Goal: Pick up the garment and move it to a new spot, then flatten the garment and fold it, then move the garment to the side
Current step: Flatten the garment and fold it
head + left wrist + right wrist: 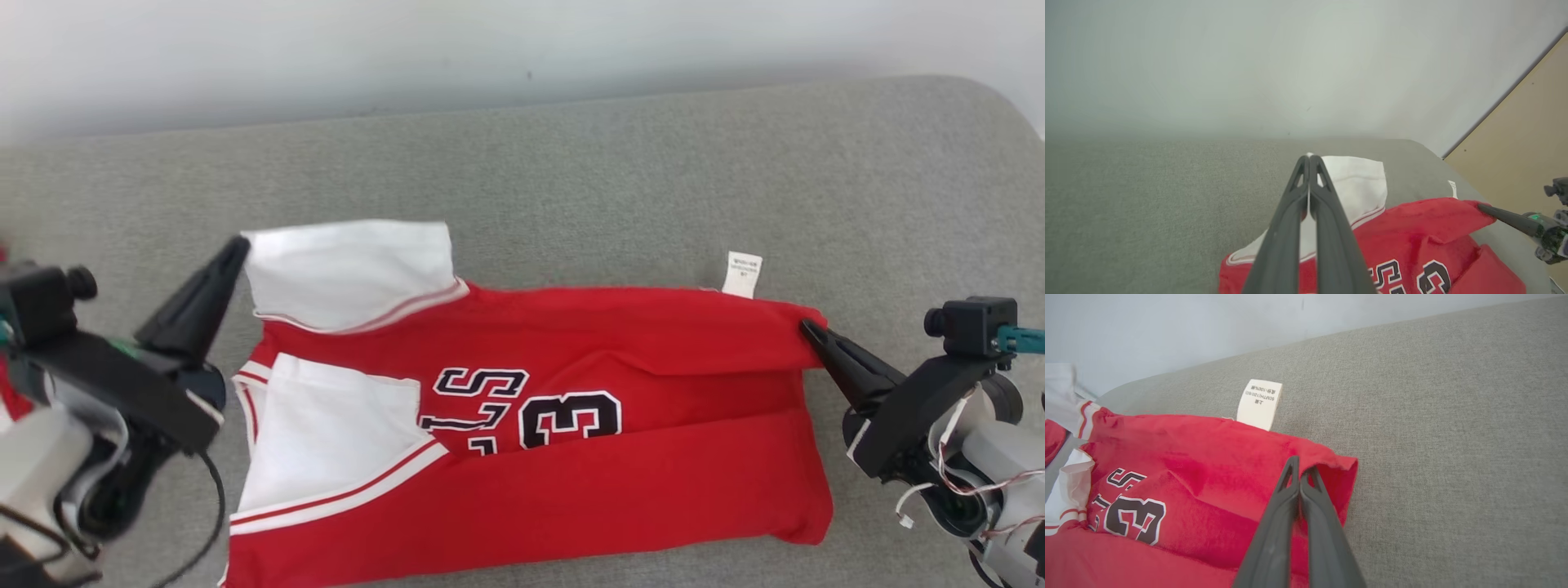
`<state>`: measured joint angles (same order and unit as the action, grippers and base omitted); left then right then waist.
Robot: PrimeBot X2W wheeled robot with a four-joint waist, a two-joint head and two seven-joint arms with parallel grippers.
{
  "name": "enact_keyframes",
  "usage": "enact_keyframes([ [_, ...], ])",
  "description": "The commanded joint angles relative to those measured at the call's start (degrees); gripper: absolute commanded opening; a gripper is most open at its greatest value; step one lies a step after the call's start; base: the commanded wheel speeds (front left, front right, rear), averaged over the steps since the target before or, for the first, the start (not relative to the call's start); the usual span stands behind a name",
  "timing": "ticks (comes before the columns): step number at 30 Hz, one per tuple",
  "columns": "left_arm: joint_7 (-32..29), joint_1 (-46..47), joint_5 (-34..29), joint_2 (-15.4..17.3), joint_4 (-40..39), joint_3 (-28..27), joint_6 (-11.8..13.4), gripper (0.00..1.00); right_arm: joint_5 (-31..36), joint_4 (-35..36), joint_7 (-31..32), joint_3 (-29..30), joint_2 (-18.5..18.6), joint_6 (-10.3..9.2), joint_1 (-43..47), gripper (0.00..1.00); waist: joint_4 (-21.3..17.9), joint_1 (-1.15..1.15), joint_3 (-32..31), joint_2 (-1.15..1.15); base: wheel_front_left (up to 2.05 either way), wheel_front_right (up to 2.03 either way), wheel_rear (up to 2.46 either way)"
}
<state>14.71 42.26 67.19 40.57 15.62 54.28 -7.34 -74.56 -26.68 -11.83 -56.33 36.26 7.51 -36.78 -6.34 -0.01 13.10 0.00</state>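
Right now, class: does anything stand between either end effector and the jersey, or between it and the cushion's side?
Nothing visible does. The left end effector is shut on the jersey at its sleeve, the right end effector at its hem.

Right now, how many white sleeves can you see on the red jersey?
2: one sleeve at the far left corner of the jersey, by the left fingers; the other sleeve folded over its front, nearer the robot.
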Motion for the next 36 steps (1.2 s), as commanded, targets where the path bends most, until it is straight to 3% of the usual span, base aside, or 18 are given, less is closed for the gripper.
enact_keyframes([
  [1, 0.3, -1.6, 0.5, 0.4, -1.1, 0.0, -0.1, 0.0, -0.6, 0.2, -0.1, -0.3, 0.7, -0.04, 0.5, 0.0, 1.0, 0.01, -1.0, 0.0, 0.0, 0.0, 0.0],
  [8, 0.5, -6.9, -1.4, 1.4, -5.7, -0.3, -0.1, 0.0, -2.6, 0.1, -0.8, -2.5, 2.3, -0.04, 1.3, 0.0, 2.9, 0.01, -2.0, 0.0, 0.0, 0.0, 0.0],
  [20, 0.5, -16.4, -6.4, -0.3, -9.1, -3.4, 0.4, 0.0, -6.6, 4.4, -2.4, -4.7, 7.9, -0.04, 5.1, 0.0, 5.4, 0.01, -3.8, 0.0, 0.0, 0.0, 0.0],
  [28, 0.5, -20.7, -10.1, -1.6, -8.5, -2.8, 2.0, 0.0, -9.3, 9.7, -3.0, -4.3, 11.5, -0.04, 6.9, 0.0, 7.0, 0.01, -4.5, 0.0, 0.0, 0.0, 0.0],
  [36, 0.5, -22.0, -12.6, -3.9, -3.0, -0.5, 2.5, 0.0, -9.4, 9.7, -3.3, -4.7, 12.8, -0.04, 8.2, 0.0, 7.6, 0.01, -5.0, 0.0, 0.0, 0.0, 0.0],
])
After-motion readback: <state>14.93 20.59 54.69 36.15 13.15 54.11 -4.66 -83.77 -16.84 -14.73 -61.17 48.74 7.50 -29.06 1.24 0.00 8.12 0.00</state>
